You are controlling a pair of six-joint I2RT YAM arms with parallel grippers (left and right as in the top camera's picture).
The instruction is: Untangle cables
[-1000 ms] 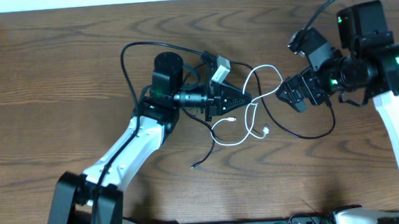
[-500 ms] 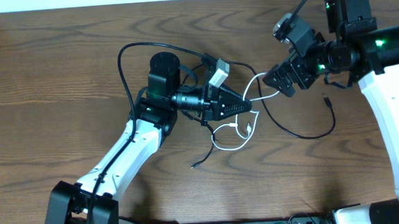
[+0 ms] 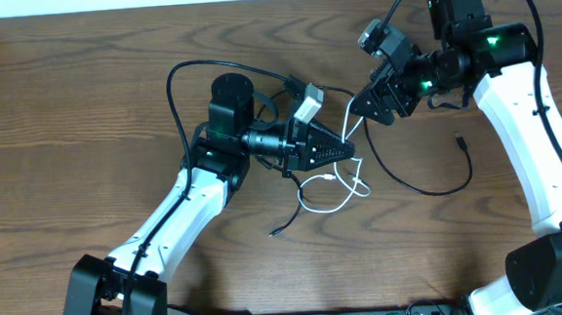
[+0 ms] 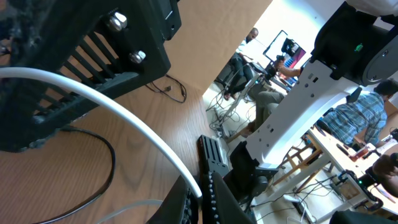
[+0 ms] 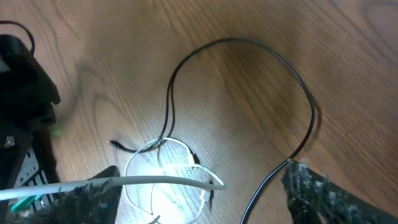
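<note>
The white cable (image 3: 334, 199) lies in a loose loop on the wooden table (image 3: 83, 111), below my left gripper (image 3: 349, 151). That gripper is shut on the cable, which arcs into its jaws in the left wrist view (image 4: 124, 118). My right gripper (image 3: 361, 109) hangs close above and to the right of it, jaws wide apart. In the right wrist view the white cable (image 5: 161, 182) crosses its left finger (image 5: 87, 199). The black cable (image 5: 249, 46) runs up to its right finger (image 5: 311, 193). The black cable (image 3: 430, 189) sweeps right to a plug (image 3: 462, 143).
The left arm's own thick black wire (image 3: 174, 81) arches over the table to the left of its wrist. The black cable's other end (image 3: 276, 233) lies toward the front. The table's back edge (image 3: 203, 3) meets a white wall.
My right gripper has moved up and left, close to the left gripper. The white cable's right-hand loop has been drawn in. The left gripper has stayed shut on the white cable.
</note>
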